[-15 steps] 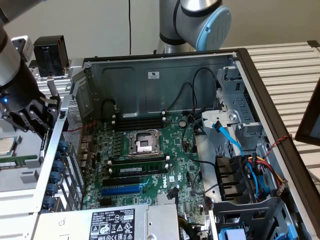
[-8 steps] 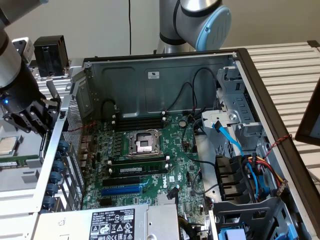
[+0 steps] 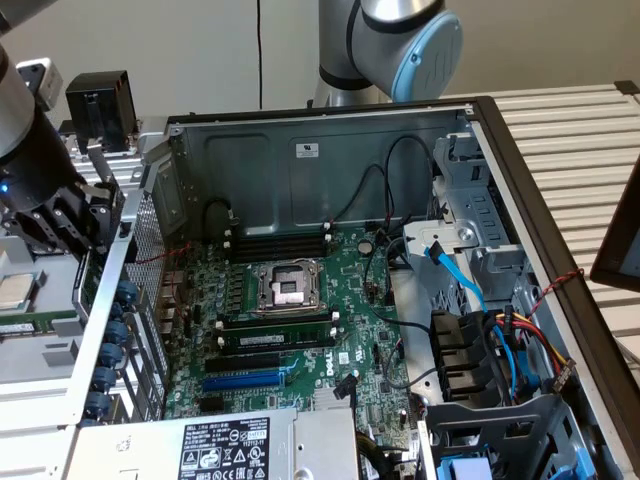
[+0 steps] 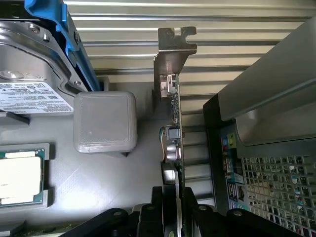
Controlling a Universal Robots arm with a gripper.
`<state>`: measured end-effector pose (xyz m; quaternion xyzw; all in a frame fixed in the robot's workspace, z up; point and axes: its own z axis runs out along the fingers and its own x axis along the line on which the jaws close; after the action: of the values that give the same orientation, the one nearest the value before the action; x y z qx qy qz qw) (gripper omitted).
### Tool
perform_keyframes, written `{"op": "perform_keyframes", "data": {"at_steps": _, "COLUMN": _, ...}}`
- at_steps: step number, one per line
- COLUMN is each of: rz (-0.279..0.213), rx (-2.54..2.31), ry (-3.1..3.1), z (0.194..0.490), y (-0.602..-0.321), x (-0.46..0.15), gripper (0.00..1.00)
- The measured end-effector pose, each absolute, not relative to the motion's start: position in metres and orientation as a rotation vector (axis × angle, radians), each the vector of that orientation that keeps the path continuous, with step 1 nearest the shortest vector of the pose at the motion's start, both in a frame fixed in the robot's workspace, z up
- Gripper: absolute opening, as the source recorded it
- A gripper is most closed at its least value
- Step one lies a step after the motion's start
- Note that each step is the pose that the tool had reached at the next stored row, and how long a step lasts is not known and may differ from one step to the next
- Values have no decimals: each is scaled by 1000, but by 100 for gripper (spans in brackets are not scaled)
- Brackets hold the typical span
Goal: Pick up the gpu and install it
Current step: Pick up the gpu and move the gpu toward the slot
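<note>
Edges: case (image 3: 520, 200) lies with its open side up; its perforated rear wall (image 4: 276, 187) stands near the gpu (image 4: 174, 74), with a narrow strip of slatted table between them.
Open room: on the gpu's other side a grey block (image 4: 104, 121) sits near it but apart; above the motherboard (image 3: 300, 300) the case interior is open; cables (image 3: 520, 335) crowd the case's side at the exterior view's right.
Gripper: gripper (image 4: 172, 195) is closed on the gpu, one black finger on each face of the card; in the exterior view it hangs outside the case at that view's left, by the rear wall.
Gpu place: outside the case, over the grey tray (image 4: 98, 187), between block and rear wall; whether it touches the tray cannot be told.
Surface: the tray is matt grey; a cpu (image 4: 19, 180) lies in a recess of it; a hard drive (image 4: 29, 64) in a blue carrier (image 4: 54, 19) lies beyond the block.
Room: slatted pale table (image 3: 580, 130) under the tray and case; plain light wall behind.
Case contents: green motherboard with a bare socket (image 3: 290, 285); a blue slot (image 3: 240, 380) near the power supply (image 3: 230, 445).
Gpu look: seen edge-on; a thin board; a long silver bracket ends in a bent, notched tab at the end away from the fingers; small metal ports sit along the bracket.
</note>
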<state>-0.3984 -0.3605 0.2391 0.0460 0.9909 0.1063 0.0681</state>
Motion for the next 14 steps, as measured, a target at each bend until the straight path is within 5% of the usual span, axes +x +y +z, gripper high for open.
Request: {"op": "perform_keyframes", "data": {"at_steps": 14, "rz": 350, "rx": 148, "ry": 2982, "z": 285, "y": -361, "x": -404, "gripper": 28}}
